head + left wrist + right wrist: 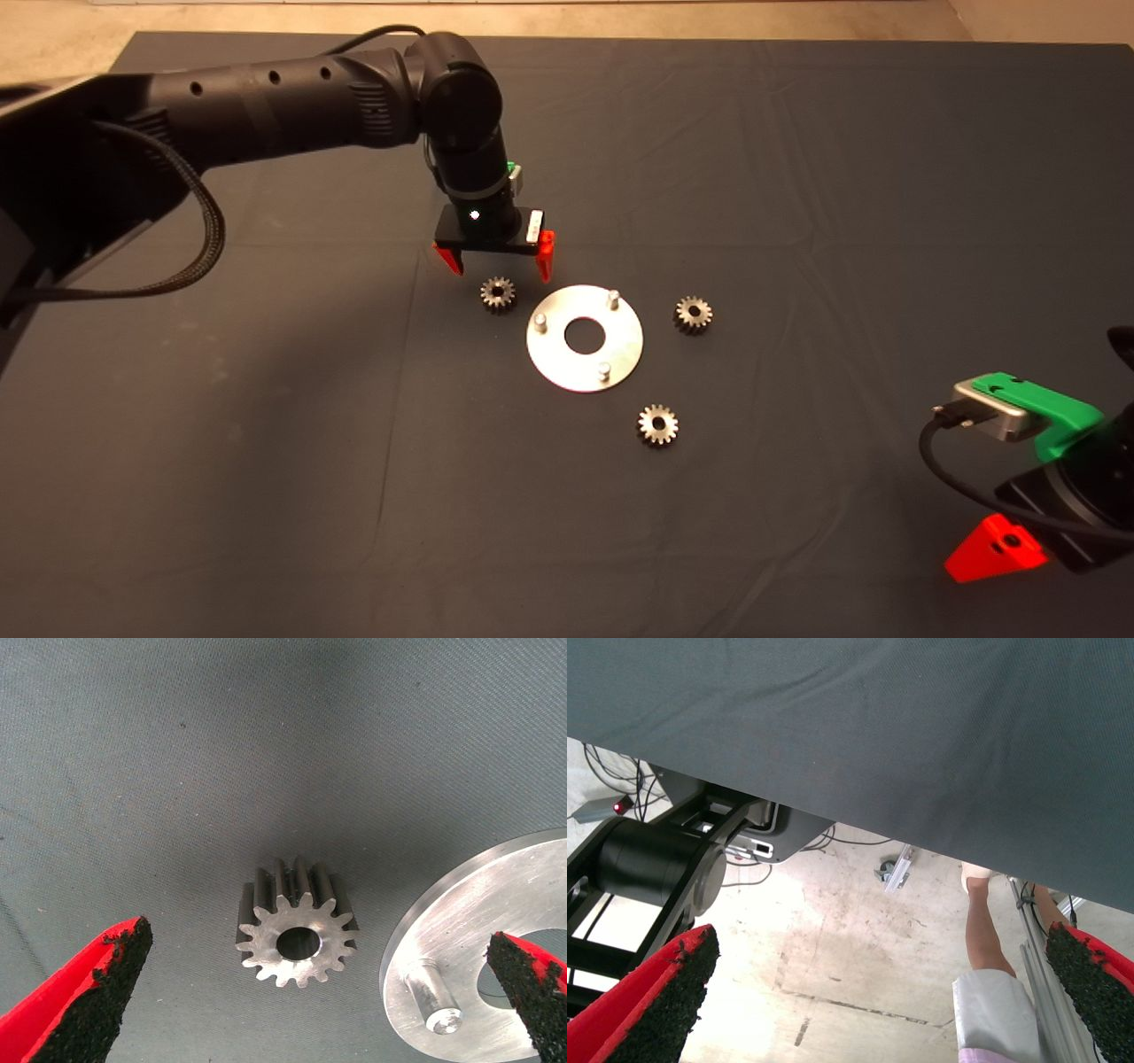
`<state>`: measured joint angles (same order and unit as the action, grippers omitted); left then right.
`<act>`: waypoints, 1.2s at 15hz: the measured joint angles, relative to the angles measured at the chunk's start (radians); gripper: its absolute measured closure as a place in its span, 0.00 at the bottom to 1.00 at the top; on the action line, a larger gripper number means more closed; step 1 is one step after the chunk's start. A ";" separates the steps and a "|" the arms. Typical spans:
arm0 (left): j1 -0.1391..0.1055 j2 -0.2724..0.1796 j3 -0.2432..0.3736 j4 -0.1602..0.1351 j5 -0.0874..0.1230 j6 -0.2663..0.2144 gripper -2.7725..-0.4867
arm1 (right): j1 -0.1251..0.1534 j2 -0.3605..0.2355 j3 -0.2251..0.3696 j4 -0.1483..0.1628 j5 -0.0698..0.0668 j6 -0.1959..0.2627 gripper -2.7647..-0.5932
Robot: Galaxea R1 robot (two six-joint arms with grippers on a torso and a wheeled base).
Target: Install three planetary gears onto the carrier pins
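Carrier disc [585,338] lies flat on the dark mat [266,443] of the worktop, just right of frame centre in the head view. Three carrier pins stand upright on it: one at its left [539,324], one at its upper right [612,299], one at its lower right [603,371]. All three pins are bare.

Three planetary gears lie flat on the mat around the disc, none touching it: first gear [498,294] just off the disc's upper left edge, second gear [693,314] to its right, third gear [657,424] below and slightly right.

Left gripper [496,259] hangs directly above the first gear, pointing down, its arm entering from the upper left of the frame. Fingers spread wide, holding nothing. In the left wrist view the first gear [297,935] sits between the two finger pads [97,992], touching neither; the disc rim [461,904] and one pin [434,997] lie close to the other pad.

Right gripper [997,549] is parked at the lower right edge of the head view, off the work area. Fingers wide apart, empty. Its wrist view shows the mat edge, bare floor [850,957] and a person's leg [983,939].
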<state>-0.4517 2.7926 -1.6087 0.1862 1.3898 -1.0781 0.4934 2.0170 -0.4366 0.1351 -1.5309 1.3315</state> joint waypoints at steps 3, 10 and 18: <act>0.000 0.000 -0.001 0.000 0.009 0.000 0.01 | 0.000 0.000 0.000 0.000 0.000 0.000 0.01; 0.027 0.000 -0.023 0.001 0.024 0.017 0.01 | 0.000 0.000 0.000 0.000 0.000 0.000 0.01; 0.036 0.000 -0.025 0.000 0.031 0.020 0.10 | 0.000 0.000 0.000 0.000 0.000 0.000 0.01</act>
<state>-0.4160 2.7928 -1.6340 0.1865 1.4206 -1.0583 0.4934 2.0172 -0.4366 0.1351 -1.5309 1.3315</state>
